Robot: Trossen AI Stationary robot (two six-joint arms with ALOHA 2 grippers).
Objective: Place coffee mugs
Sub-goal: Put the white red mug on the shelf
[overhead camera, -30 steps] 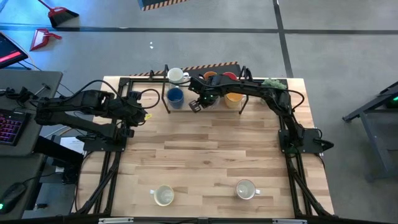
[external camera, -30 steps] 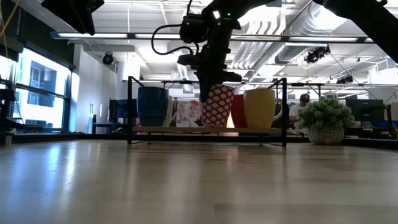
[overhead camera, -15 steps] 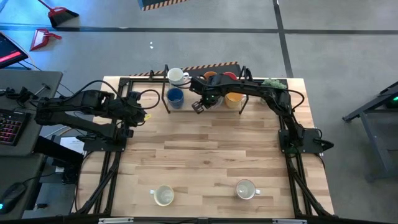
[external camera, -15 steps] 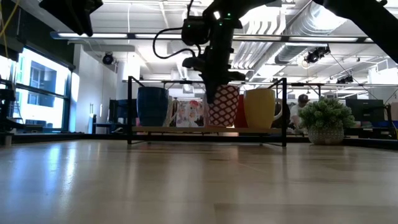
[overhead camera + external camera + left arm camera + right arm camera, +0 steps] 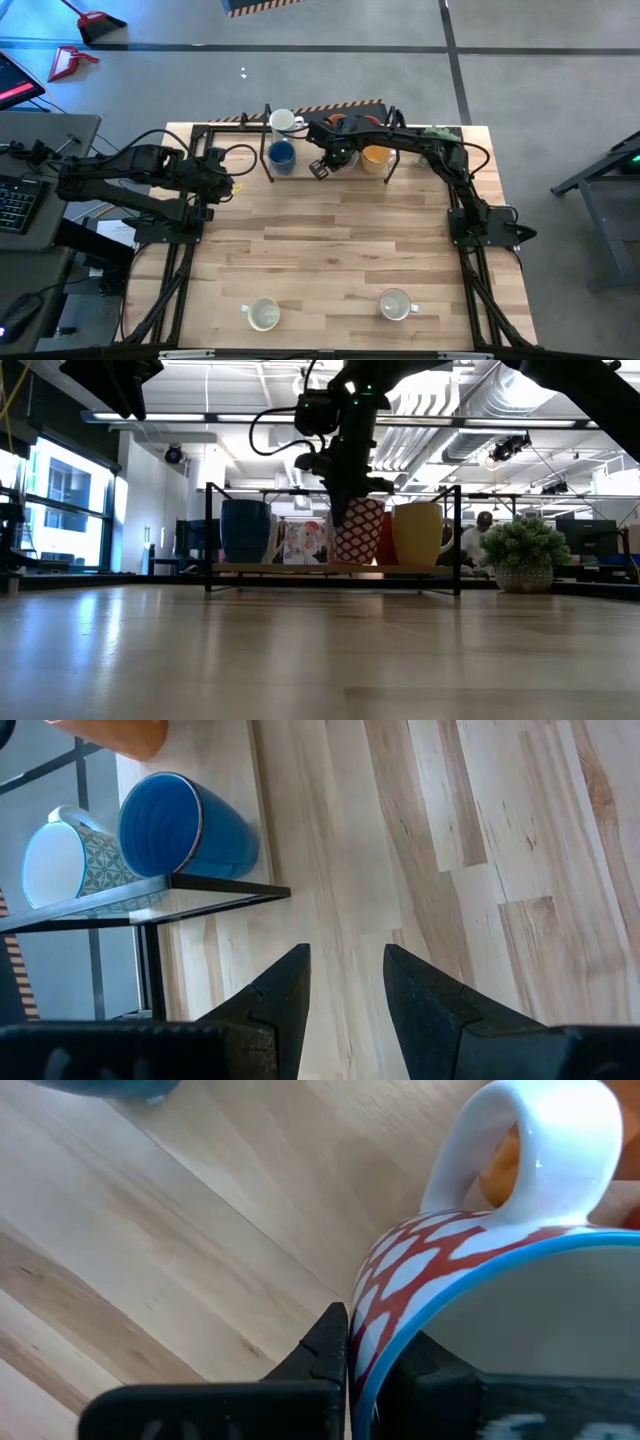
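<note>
My right gripper (image 5: pixel 335 158) reaches down over the black wire rack (image 5: pixel 330 568) at the table's far edge, shut on a red-and-white patterned mug (image 5: pixel 357 532). The mug stands upright between the blue mug (image 5: pixel 245 532) and the yellow-orange mug (image 5: pixel 418 534), its bottom level with the shelf board. Whether it rests there I cannot tell. A white pictured mug (image 5: pixel 305 543) and a red mug (image 5: pixel 383 540) stand behind. My left gripper (image 5: pixel 347 990) waits open above the table's left side, touching nothing. My right gripper holds the patterned mug by its blue-edged rim (image 5: pixel 372 1370), about a quarter turn round from the handle (image 5: pixel 530 1150). One finger (image 5: pixel 325 1345) is outside the wall and the other inside the cup. The fingers come from above, pointing steeply down. The mug stays upright.
Two white mugs (image 5: pixel 263 314) (image 5: pixel 395 303) stand near the table's front edge. A white mug (image 5: pixel 284 122) and an orange mug (image 5: pixel 338 121) sit on the rack's far row. A small green plant (image 5: pixel 438 132) is at the far right corner. Bare wood lies in the middle.
</note>
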